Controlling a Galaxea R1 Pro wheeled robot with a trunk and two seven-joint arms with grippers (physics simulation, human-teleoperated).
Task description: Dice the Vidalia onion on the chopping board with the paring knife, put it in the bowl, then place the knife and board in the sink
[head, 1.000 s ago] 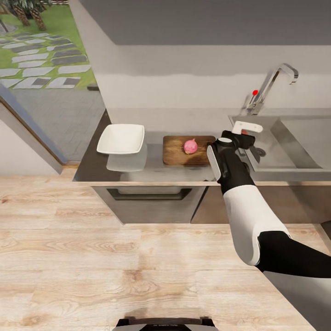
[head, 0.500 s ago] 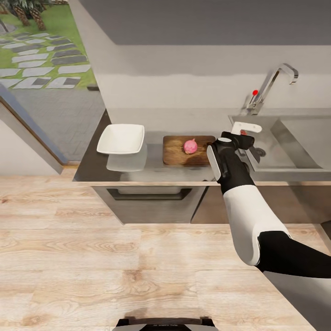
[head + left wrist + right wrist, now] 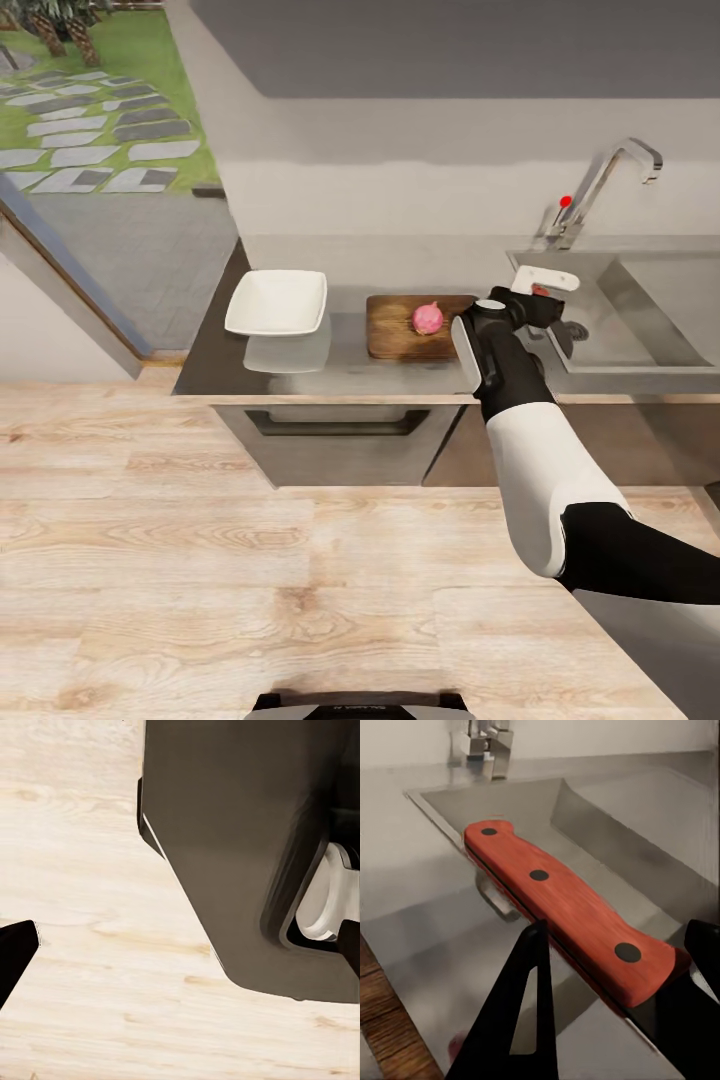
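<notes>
On the brown chopping board (image 3: 400, 335) rests the whole pinkish Vidalia onion (image 3: 427, 318). Left of the board, the white square bowl (image 3: 277, 302) stands on the dark countertop (image 3: 210, 365). My right gripper (image 3: 535, 295) hovers over the left rim of the steel sink (image 3: 640, 330). It is shut on the paring knife (image 3: 540, 291). In the right wrist view the paring knife's red handle (image 3: 562, 896) lies between the black fingers (image 3: 529, 997) of the right gripper (image 3: 619, 937), above the sink (image 3: 607, 802). Over the wooden floor, my left gripper (image 3: 184, 945) hangs open with nothing in it.
A chrome tap (image 3: 600, 180) with a red knob rises behind the sink. Dark cabinets (image 3: 340, 440) with a drawer front run under the worktop. A glass door (image 3: 90, 180) to a garden is at the left. Pale wooden floor (image 3: 250, 580) lies before the counter.
The whole view has shifted slightly, so the camera moved. The right gripper stays at the sink's left rim with the knife. The onion, board and bowl have not moved.
</notes>
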